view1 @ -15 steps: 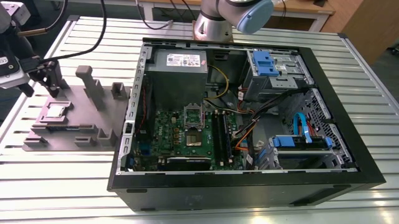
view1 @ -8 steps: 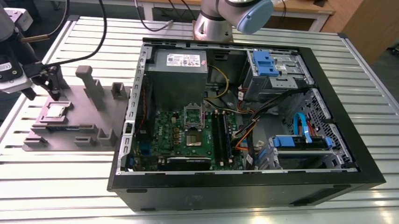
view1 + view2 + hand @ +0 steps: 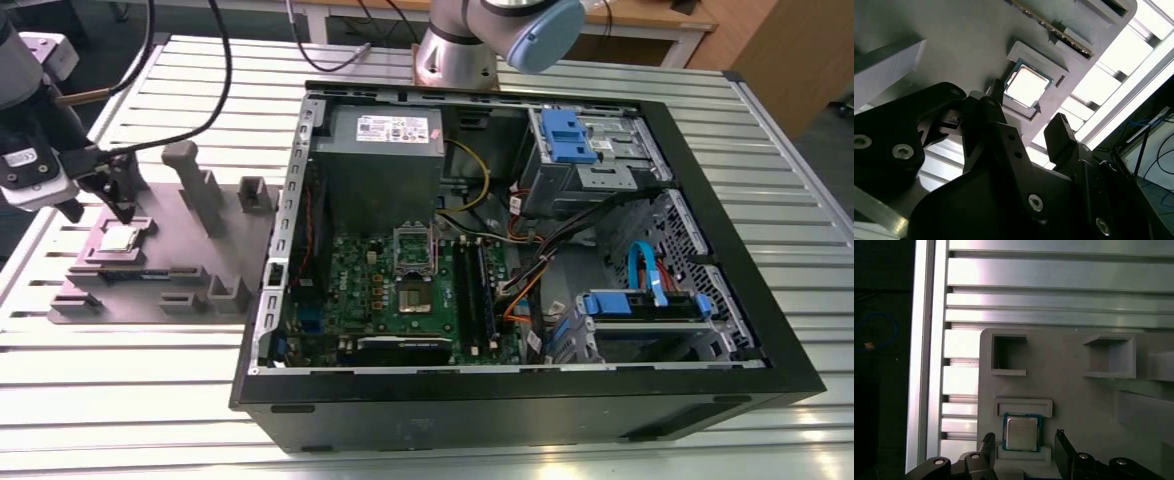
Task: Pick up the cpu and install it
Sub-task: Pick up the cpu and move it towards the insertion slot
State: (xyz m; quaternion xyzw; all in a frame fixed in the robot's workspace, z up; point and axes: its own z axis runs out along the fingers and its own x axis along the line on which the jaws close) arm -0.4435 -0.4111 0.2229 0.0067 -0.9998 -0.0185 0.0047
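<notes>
The cpu (image 3: 120, 238) is a small square chip with a shiny metal top. It lies flat in a raised pocket of the grey fixture (image 3: 80, 300), at the exterior view's left. My gripper (image 3: 98, 212) hangs just above it, open. In both wrist views the black fingers (image 3: 988, 444) stand on either side of the cpu (image 3: 1021, 433) and nothing is held between them. From the second wrist view the cpu (image 3: 1026, 86) sits beyond the gripper (image 3: 1024, 119), apart from the fingertips. The open computer case (image 3: 534, 400) lies on its side, and its green motherboard (image 3: 350, 290) shows a bare socket (image 3: 414, 295).
Upright grey blocks (image 3: 194, 185) rise from the fixture close to the gripper. A dark memory stick (image 3: 134, 272) lies in a fixture slot. The case's metal wall (image 3: 283, 240) stands between fixture and motherboard. Cables and blue drive bays (image 3: 587, 140) crowd the case. The slatted metal table (image 3: 120, 370) ends near the fixture.
</notes>
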